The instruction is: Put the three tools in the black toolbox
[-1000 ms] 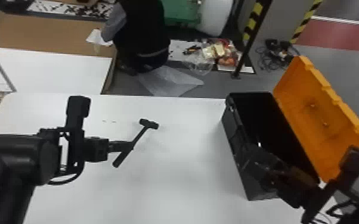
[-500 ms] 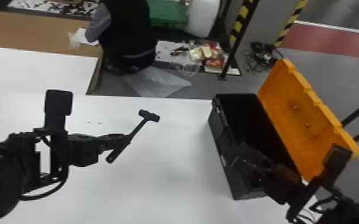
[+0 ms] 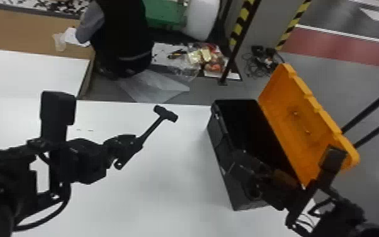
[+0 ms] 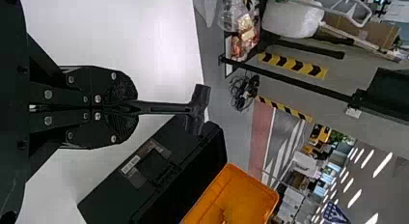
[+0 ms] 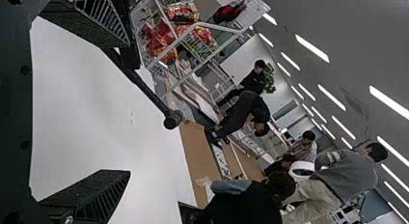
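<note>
- Clearly, the hammer (image 3: 151, 130) is in the left gripper (image 4: 136, 107), whose fingers are closed on its handle.
- Its long axis runs roughly in line with those fingers, head foremost, slanting away from the robot and rightward.
- The black toolbox (image 3: 222, 148) lies to the right, well apart, its length crossing that line; the left arm probably must swing right and turn the hammer.
- The right gripper (image 5: 126, 108), fingers parted and empty, is nearer the toolbox.

long orange plastic lid (image 3: 302, 126) at three o'clock, boxy black plastic toolbox (image 3: 218, 138) at four, slim yellow-and-black striped post (image 3: 241, 26) at one.
</note>
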`<state>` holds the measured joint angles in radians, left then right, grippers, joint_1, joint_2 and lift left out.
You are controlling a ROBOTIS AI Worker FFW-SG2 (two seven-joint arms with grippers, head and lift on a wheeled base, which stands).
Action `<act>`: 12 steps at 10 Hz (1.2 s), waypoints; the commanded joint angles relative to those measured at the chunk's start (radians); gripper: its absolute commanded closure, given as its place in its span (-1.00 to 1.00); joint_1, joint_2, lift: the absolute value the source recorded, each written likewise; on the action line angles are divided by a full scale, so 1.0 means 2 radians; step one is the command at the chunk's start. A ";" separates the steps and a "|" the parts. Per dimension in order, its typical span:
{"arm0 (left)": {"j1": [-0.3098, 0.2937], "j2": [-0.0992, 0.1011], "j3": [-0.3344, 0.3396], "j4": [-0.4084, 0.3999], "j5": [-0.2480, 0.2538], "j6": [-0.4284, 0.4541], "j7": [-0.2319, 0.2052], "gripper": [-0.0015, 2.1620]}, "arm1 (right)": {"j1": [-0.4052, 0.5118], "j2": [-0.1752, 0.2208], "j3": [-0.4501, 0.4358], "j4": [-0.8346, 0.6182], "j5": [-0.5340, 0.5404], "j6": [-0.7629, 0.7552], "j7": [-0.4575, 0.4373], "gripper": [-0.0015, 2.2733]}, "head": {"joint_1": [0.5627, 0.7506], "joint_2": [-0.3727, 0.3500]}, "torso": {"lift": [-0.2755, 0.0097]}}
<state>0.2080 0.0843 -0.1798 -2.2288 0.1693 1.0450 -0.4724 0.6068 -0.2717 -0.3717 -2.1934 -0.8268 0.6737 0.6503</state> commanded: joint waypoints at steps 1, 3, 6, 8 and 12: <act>0.004 0.000 -0.023 -0.009 -0.014 -0.012 0.002 0.82 | -0.016 0.006 0.002 0.000 0.002 0.031 0.000 -0.95 | 0.41 -0.74 | 0.54; 0.010 0.002 -0.060 -0.012 -0.031 -0.047 0.014 0.82 | -0.039 0.018 0.007 0.005 0.012 0.048 -0.001 -0.95 | 0.41 -0.79 | 0.54; 0.010 0.003 -0.077 -0.006 -0.024 -0.063 0.014 0.82 | -0.061 0.032 0.019 0.020 0.025 0.062 -0.001 -0.94 | 0.41 -0.87 | 0.54; 0.009 0.003 -0.045 0.005 0.031 -0.076 -0.005 0.82 | -0.064 0.032 0.019 0.027 0.031 0.060 0.000 -0.93 | 0.41 -0.89 | 0.54; 0.027 0.004 0.002 0.011 0.120 -0.087 -0.040 0.82 | -0.072 0.031 0.014 0.033 0.036 0.060 0.000 -0.93 | 0.41 -0.89 | 0.54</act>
<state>0.2544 0.0918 -0.1885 -2.2072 0.3859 0.8733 -0.5520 0.4647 -0.2101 -0.3446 -2.1294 -0.7561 0.7939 0.6504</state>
